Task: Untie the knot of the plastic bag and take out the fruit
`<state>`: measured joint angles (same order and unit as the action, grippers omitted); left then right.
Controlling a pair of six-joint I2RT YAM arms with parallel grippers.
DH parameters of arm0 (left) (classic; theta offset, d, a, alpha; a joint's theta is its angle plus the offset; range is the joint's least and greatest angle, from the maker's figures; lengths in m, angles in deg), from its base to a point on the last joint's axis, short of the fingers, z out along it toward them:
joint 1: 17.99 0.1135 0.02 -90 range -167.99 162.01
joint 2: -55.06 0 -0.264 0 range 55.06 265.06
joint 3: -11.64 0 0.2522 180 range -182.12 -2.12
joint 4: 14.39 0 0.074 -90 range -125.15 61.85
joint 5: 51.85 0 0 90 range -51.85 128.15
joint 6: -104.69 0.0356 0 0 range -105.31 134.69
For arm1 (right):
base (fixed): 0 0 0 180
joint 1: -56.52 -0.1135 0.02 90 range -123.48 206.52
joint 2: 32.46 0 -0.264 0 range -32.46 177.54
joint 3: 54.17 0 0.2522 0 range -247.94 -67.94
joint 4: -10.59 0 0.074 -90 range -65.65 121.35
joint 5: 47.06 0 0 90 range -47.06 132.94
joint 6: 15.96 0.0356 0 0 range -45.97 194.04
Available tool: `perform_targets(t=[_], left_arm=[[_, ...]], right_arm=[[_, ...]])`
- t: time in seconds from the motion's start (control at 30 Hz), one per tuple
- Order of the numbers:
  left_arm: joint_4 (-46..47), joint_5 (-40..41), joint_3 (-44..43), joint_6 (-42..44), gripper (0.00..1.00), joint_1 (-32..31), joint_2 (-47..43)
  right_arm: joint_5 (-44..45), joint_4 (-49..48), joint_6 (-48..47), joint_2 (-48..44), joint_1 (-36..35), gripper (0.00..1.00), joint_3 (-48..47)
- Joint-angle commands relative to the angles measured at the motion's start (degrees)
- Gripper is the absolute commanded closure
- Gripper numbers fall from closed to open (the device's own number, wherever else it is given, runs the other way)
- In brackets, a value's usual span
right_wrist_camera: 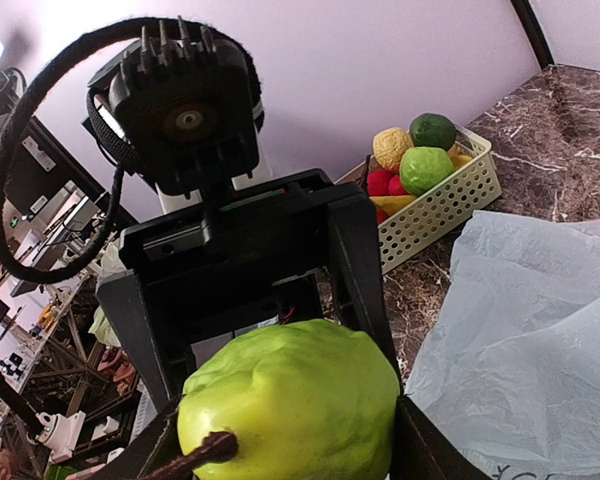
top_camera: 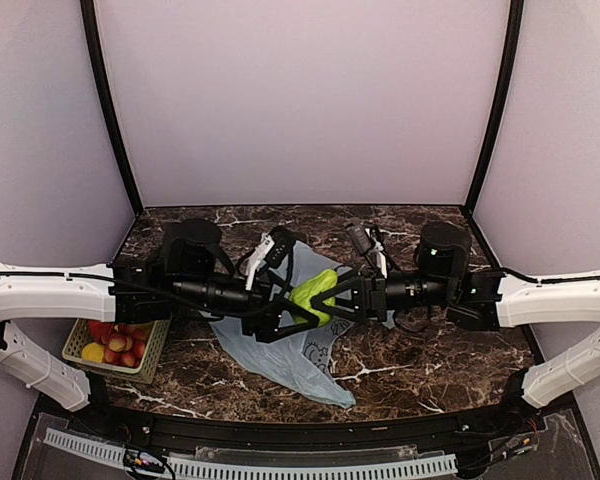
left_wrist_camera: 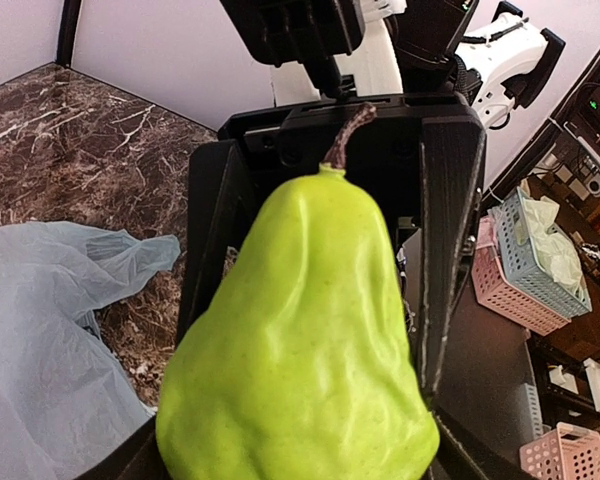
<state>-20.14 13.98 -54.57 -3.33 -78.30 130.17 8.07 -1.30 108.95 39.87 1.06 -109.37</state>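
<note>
One dark marble counter (top_camera: pixel 430 370) under everything, veined white. Above it, both arms reaching inward from the sides to meet mid-counter, likely for a hand-over. Spread limp and flat below that meeting point, the plastic bag (top_camera: pixel 280 360), one handle (left_wrist_camera: pixel 130 255) lying loose, so apparently untied and slack enough to give up its contents. At the near left edge, a basket (top_camera: pixel 75 345) of mixed produce, well apart from the bag, probably the drop-off spot. Left hand (top_camera: pixel 305 302) closed partway around the wide base of the green fruit (top_camera: pixel 318 285). Right hand (top_camera: pixel 332 296) bracketing the narrow stem end, fingers seemingly pressed to its sides. Held aloft well above the bag, clear of the plastic. Cannot tell which hand bears the weight.
</note>
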Motion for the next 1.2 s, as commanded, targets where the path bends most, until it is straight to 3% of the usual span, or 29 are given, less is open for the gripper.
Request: perform_targets(t=[0.0,0.2,0.3,0.4,0.63,0.77,1.0,1.17], left_arm=[[0.33,-0.17,-1.08,-0.17,0.27,-0.24,-0.10],[0.60,0.04,-1.17,-0.16,0.51,-0.25,-0.05],[0.53,0.63,-1.09,-0.17,0.55,-0.24,-0.20],[0.43,1.11,-1.00,-0.32,0.60,-0.24,-0.30],[0.42,2.10,-0.78,-0.36,0.62,-0.24,-0.48],[0.24,2.23,-0.72,-0.35,0.64,-0.24,-0.55],[-3.25,6.88,1.03,0.37,0.65,1.17,-4.65],[-12.97,9.16,2.65,-0.51,0.64,10.53,-9.69]], right_arm=[[-0.94,-1.50,-0.54,0.39,-0.50,0.57,-1.46],[-0.90,-1.55,-0.59,0.51,-0.58,0.56,-1.31],[-0.87,-1.65,-0.64,0.56,-0.61,0.53,-1.20],[-0.83,-1.74,-0.64,0.56,-0.61,0.44,-1.04],[0.35,-1.33,-0.83,-0.54,-0.59,0.14,-0.79],[2.96,-0.20,-0.98,-2.20,-0.57,0.02,-0.36],[16.66,5.62,-0.38,-8.92,0.30,0.01,2.20],[26.29,13.82,-1.80,-11.21,0.44,0.01,1.56]])
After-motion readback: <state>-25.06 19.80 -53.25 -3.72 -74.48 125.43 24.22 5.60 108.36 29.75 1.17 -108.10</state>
